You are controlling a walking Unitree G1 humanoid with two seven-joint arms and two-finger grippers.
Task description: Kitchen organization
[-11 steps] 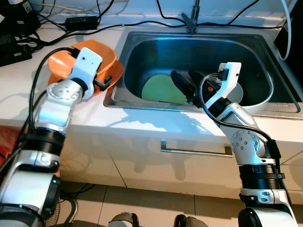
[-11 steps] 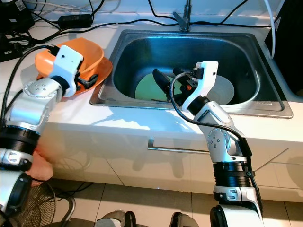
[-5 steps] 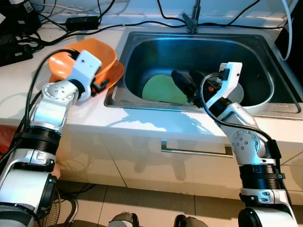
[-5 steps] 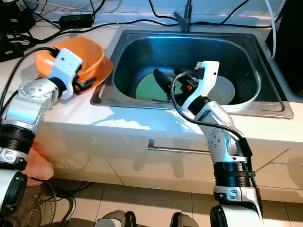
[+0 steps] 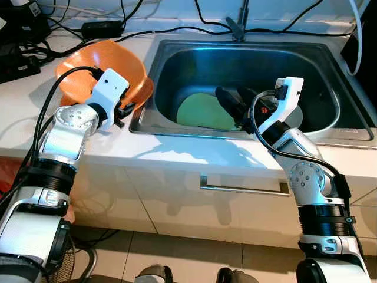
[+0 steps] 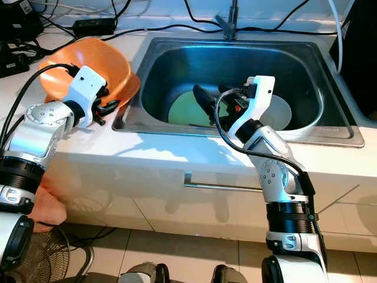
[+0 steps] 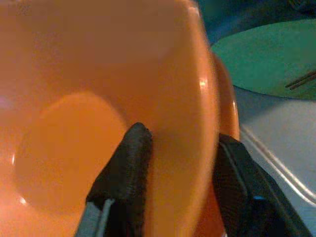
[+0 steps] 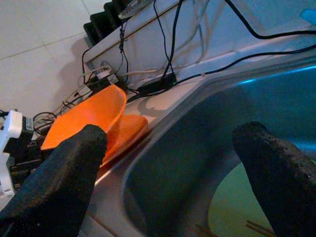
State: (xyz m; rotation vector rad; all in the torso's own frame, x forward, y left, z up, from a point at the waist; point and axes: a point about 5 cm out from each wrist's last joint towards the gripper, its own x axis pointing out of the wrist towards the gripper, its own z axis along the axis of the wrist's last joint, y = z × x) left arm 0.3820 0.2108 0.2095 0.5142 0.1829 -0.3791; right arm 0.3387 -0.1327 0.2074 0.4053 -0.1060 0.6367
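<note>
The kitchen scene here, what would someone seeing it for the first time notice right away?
The bright orange bowl stands out first, tilted up on the white counter left of the sink, with the left gripper clamped on its rim above an orange plate. Next comes the green plate lying in the steel sink, where the right gripper hovers open above it.

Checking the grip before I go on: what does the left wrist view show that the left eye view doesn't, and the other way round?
The left wrist view shows the left gripper shut on the orange bowl, one finger inside the rim, one outside, and chopsticks on the green plate. The left eye view shows the right gripper open over the sink, a faucet and cables. Both show bowl, plate and sink.
</note>
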